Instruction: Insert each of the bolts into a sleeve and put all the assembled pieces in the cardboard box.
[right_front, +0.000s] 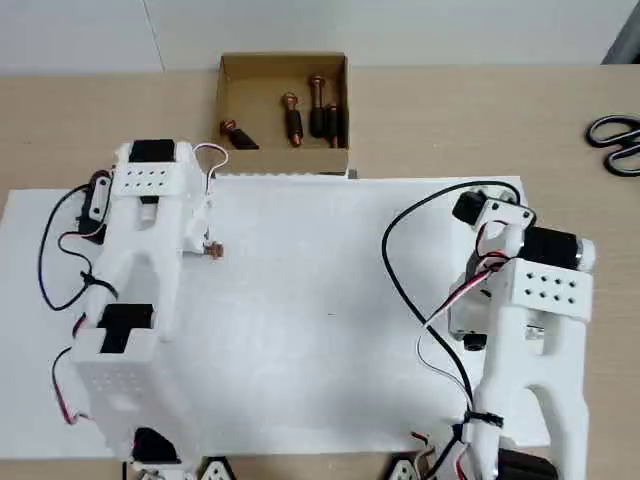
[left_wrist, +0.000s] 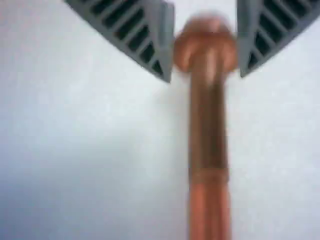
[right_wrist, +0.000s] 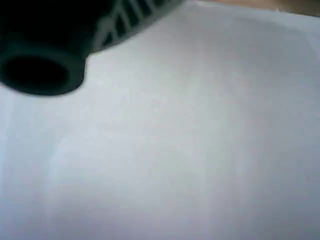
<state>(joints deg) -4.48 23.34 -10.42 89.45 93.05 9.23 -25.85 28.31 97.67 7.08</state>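
Bolt (left_wrist: 207, 140) first: it is copper-coloured, with a rounded head and a long straight shank that has a faint ring partway along it. Your left claw (left_wrist: 205, 74) grips it by the head, one grey ribbed finger (left_wrist: 140, 30) pressed to each side, and the shank hangs over the white sheet (left_wrist: 75, 150).

On your other side, the right claw (right_front: 468, 330) holds the sleeve (right_wrist: 40, 72), a short black tube seen end-on with its dark bore facing the camera. It sits against a ribbed finger (right_wrist: 125, 22) above the same sheet.

From above, the two arms stand well apart. The left one is over the sheet's left part, with the bolt's head (right_front: 213, 250) poking out beside it. The right one is near the sheet's right edge.

A wide stretch of white sheet (right_front: 330, 330) lies between them, so that is your room for bringing the two parts together.

Farther off, the sheet's far edge runs just beside the near wall of the cardboard box (right_front: 222, 100), which sits on the wooden counter (right_front: 450, 120) beyond your left claw and a little to its right. Several assembled pieces (right_front: 293, 120) lie inside, copper bolts in black sleeves, mostly toward the box's right half.

Scissors (right_front: 615, 143) rest at the counter's far right, well apart from everything.
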